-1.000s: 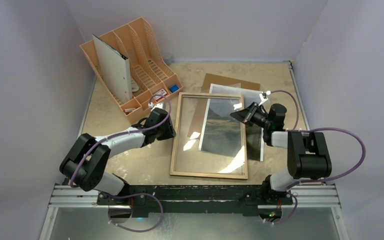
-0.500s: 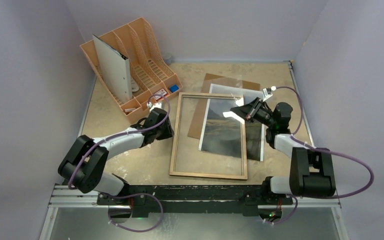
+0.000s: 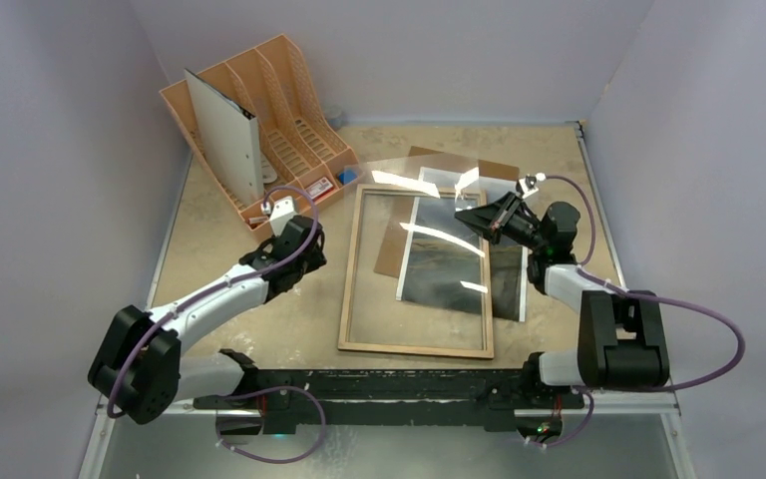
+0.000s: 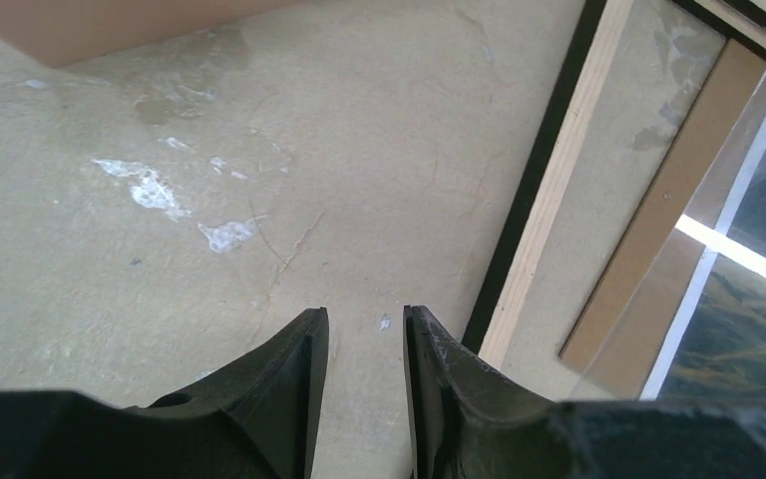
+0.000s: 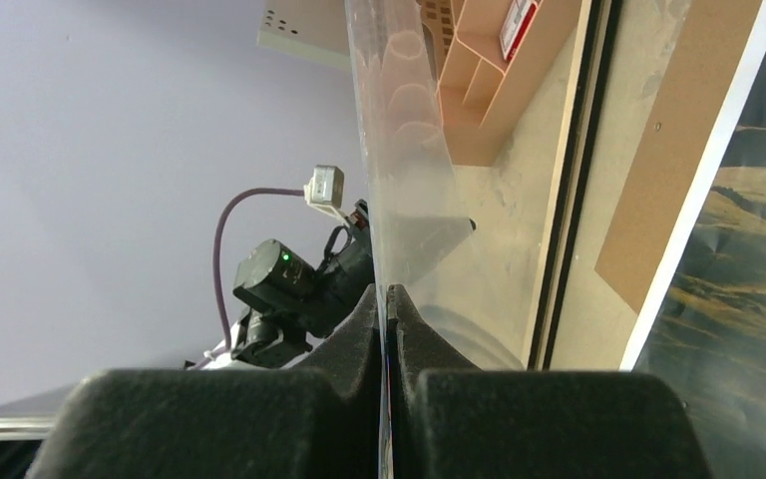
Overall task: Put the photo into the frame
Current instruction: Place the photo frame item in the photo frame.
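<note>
Your right gripper (image 5: 387, 289) has its jaws pressed together on the edge of a clear sheet (image 5: 404, 150). They pinch it so that it rises off the surface (image 3: 229, 215) above the far right part of the frame (image 3: 414, 348). The frame lies flat in the middle of the surface, light wood face up. The photo (image 3: 444, 274) lies flat, picture side up, on a brown backing board (image 3: 389, 244). Most of it shows inside the frame's opening, toward the right side, and a strip of it reaches past the right rim. Your left gripper (image 4: 364, 314) hangs over bare surface just left of the frame's left rim, its 2 jaws spread a little with nothing between them. A peach file organiser (image 3: 304, 110) stands at the far left of the surface, its near corner close to the frame's far left corner.
</note>
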Controlling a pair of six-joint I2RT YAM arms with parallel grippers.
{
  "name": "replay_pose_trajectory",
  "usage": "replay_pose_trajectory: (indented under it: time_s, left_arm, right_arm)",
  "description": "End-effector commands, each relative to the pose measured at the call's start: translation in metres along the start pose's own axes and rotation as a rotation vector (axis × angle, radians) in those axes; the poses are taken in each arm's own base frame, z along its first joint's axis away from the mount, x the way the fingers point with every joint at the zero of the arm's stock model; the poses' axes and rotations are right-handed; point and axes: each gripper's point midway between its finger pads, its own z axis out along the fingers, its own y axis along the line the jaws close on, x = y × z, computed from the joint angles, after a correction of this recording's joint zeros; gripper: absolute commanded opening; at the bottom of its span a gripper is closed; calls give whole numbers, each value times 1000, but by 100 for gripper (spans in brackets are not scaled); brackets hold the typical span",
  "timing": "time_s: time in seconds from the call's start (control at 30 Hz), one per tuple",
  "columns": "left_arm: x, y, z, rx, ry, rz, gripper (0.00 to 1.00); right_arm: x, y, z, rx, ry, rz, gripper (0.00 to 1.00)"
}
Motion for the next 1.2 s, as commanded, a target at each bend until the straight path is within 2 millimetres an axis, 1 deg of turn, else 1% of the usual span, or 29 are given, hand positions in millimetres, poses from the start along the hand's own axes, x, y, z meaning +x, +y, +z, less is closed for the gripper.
replay_pose_trajectory:
  time_s: [0.0, 0.03, 0.23, 0.27, 0.3, 0.37, 0.43, 0.47, 0.5, 0.57, 0.63, 0.77, 0.87, 0.97, 1.03, 1.17]
  left_arm:
    - [-13, 14, -5, -65, -65, -43, 37]
    - [-13, 14, -4, -63, -64, -44, 37]
    - [-9, 11, -1, -56, -45, -36, 39]
    - [-8, 11, -1, -54, -41, -34, 39]
    - [-7, 10, 0, -49, -36, -31, 40]
    - [-5, 4, 0, -18, -28, -24, 41]
    - [-1, -4, 1, 28, -4, -15, 42]
    - [2, -7, 2, 45, 6, -12, 42]
    - [4, -10, 2, 65, 15, -10, 43]
    - [10, -14, 4, 92, 34, -5, 43]
    - [13, -16, 6, 103, 45, -6, 43]
    - [17, -20, 7, 124, 59, -5, 43]
    - [20, -23, 8, 148, 70, -1, 43]
    - [24, -28, 8, 175, 82, 4, 44]
    - [27, -30, 9, 191, 94, 10, 44]
    - [32, -33, 10, 209, 112, 18, 44]
  right_arm:
    - [-6, 5, 4, -18, -20, 25, 0]
    - [-11, 0, 6, -2, -33, 14, 0]
    - [-31, -50, 16, 151, -82, -37, 0]
    - [-32, -59, 17, 169, -81, -43, 4]
    - [-31, -70, 18, 188, -77, -41, 12]
    - [-27, -91, 18, 219, -54, -21, 32]
    - [-19, -104, 16, 226, -27, -12, 51]
    - [-14, -108, 14, 220, -16, -10, 57]
    - [-11, -106, 14, 201, -11, -28, 62]
    - [-5, -106, 10, 194, 3, -51, 67]
    - [-3, -103, 8, 190, 11, -93, 70]
    - [2, -103, 3, 211, 29, -158, 72]
    - [5, -105, 0, 224, 43, -204, 68]
    - [9, -111, -2, 229, 65, -219, 58]
    - [11, -115, -3, 233, 76, -222, 50]
    - [11, -115, -2, 218, 75, -238, 31]
